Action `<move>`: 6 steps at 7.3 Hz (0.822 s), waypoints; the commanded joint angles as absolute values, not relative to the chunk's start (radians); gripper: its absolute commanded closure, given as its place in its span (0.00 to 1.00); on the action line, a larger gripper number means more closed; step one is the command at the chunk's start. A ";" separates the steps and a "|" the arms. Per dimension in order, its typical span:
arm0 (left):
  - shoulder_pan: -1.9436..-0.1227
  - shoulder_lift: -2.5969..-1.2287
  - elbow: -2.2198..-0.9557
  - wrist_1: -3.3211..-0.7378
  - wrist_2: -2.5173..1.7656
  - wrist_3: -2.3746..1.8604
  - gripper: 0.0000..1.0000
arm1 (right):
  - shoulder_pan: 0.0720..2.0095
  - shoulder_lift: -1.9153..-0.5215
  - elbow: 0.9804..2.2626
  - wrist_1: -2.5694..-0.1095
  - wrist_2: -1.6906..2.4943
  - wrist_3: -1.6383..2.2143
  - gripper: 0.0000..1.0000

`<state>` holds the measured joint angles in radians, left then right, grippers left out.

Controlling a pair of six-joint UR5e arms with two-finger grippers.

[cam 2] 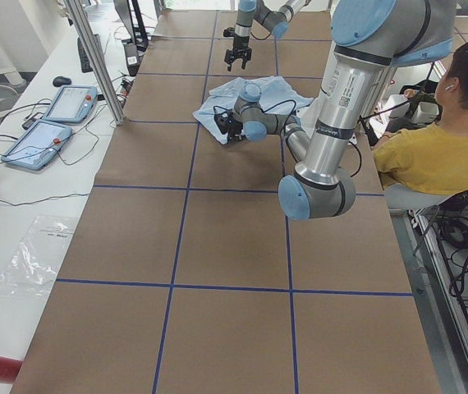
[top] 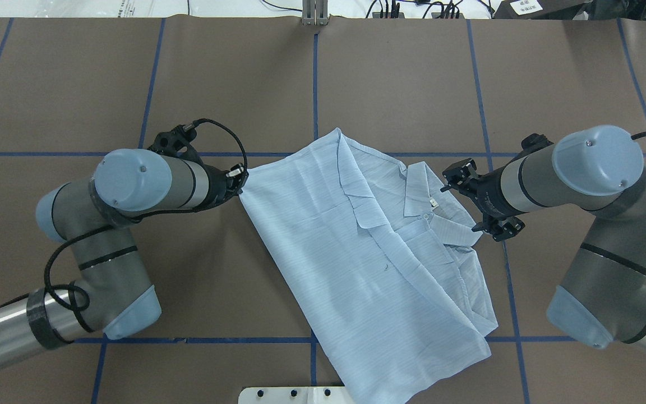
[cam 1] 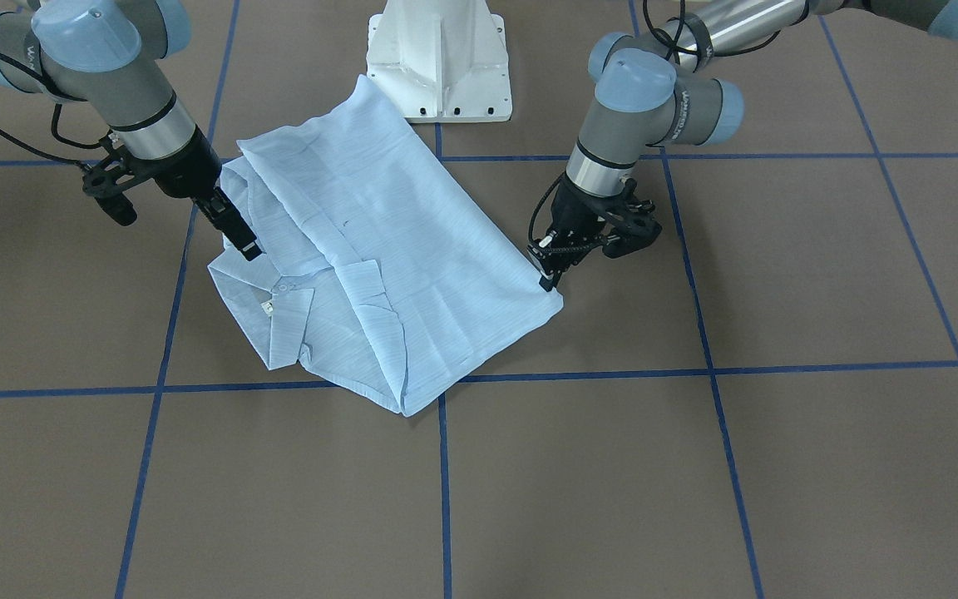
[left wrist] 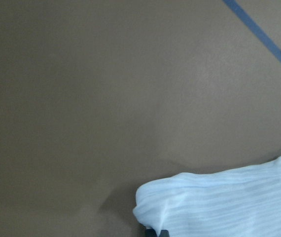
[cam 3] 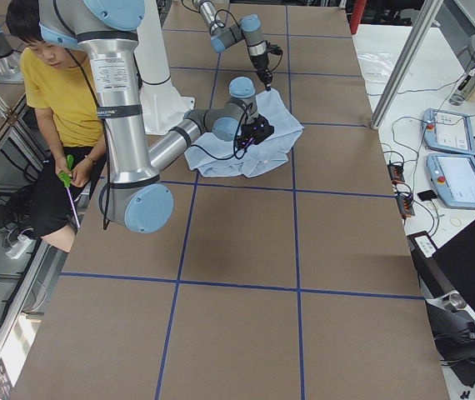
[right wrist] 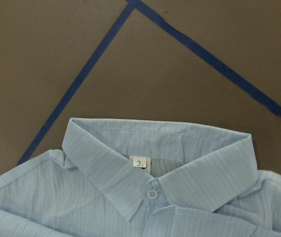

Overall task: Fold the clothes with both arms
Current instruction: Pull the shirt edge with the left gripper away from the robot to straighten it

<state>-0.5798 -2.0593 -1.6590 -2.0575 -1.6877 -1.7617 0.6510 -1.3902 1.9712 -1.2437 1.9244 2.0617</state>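
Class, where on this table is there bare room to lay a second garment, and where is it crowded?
Bare: the wide table strip on the operators' side of the shirt. Crowded: the shirt's flanks, with the left end effector at one corner and the right end effector near the collar.

A matte brown paper-covered table top (top: 413, 84) crossed by blue tape grid lines (top: 315, 95) fills most views under even light. At the exterior left view's upper left, a white side bench (cam 2: 0, 226) carries two grey tablet-like pendants (cam 2: 71, 103) beside a slanting silver aluminium post (cam 2: 96, 61).
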 commanded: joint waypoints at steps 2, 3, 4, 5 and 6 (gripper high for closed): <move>-0.744 -2.312 -1.243 -2.232 -1.692 -1.658 1.00 | 0.647 -1.390 1.974 -1.246 1.924 2.062 0.00; -0.764 -2.404 -1.072 -2.335 -1.692 -1.658 1.00 | 0.643 -1.388 1.973 -1.246 1.922 2.060 0.00; -0.767 -2.417 -1.065 -2.342 -1.692 -1.657 0.82 | 0.640 -1.379 1.973 -1.244 1.922 2.060 0.00; -0.767 -2.422 -1.078 -2.335 -1.707 -1.657 0.37 | 0.638 -1.364 1.973 -1.241 1.919 2.059 0.00; -0.770 -2.377 -1.180 -2.312 -1.773 -1.660 0.25 | 0.631 -1.347 1.971 -1.244 1.907 2.031 0.00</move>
<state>-0.7658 -2.4021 -1.1096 -2.3248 -1.7181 -1.6580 0.6374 -1.3661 1.9724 -1.2430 1.9172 2.0525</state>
